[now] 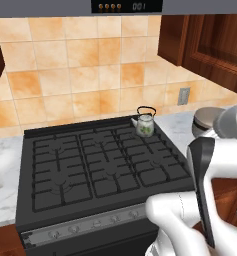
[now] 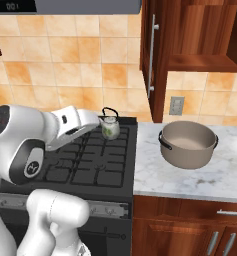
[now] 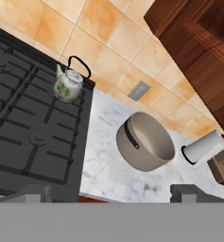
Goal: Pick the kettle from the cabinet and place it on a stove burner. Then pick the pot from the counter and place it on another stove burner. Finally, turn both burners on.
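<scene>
close to me, the robot's two-finger gripper (image 3: 111, 194) hangs in the air with its dark tips spread wide, pinching nothing. below it lies the white marble counter with faint grey veins (image 3: 108, 177). on this counter stands the wide round taupe-grey metal pot with pale inside and dark loop handles (image 3: 146, 142), upright, near the black gas range with cast-iron grates (image 1: 97, 165) but not touching it. farther back, the small silvery-white kettle with green leaf print and thin black arched handle (image 1: 144, 122) sits on the rear right burner (image 2: 106, 141), close to the orange tiled wall (image 1: 80, 75). above the counter the dark reddish-brown wooden wall cabinet (image 2: 162, 45) has its door open.
</scene>
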Motion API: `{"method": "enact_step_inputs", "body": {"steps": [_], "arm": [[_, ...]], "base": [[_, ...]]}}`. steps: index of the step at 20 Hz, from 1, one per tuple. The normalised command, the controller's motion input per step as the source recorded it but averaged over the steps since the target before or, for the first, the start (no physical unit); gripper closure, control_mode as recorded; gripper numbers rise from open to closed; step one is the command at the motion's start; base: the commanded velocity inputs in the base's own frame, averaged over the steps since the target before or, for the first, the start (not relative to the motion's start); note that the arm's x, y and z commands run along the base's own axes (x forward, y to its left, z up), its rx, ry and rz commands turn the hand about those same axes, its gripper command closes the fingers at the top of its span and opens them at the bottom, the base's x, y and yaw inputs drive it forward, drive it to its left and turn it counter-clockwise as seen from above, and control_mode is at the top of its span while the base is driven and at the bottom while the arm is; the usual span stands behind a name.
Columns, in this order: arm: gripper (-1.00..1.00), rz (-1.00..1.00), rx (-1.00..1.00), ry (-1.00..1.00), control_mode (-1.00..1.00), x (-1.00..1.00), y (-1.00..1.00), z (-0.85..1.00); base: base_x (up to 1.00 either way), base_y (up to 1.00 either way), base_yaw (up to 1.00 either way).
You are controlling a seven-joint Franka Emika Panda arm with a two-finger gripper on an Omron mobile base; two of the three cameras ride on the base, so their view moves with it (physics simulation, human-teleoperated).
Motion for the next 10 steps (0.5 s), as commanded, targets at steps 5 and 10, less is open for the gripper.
{"method": "enact_step_inputs", "body": {"steps": [5, 10], "arm": [[-1.0, 0.0, 0.0, 0.0, -1.0, -0.17, -0.03, -0.02], [-1.0, 0.0, 0.0, -0.06, -1.0, -0.11, -0.06, -0.02]], "base": [[0.0, 0.0, 0.0], [0.0, 0.0, 0.0]]}}
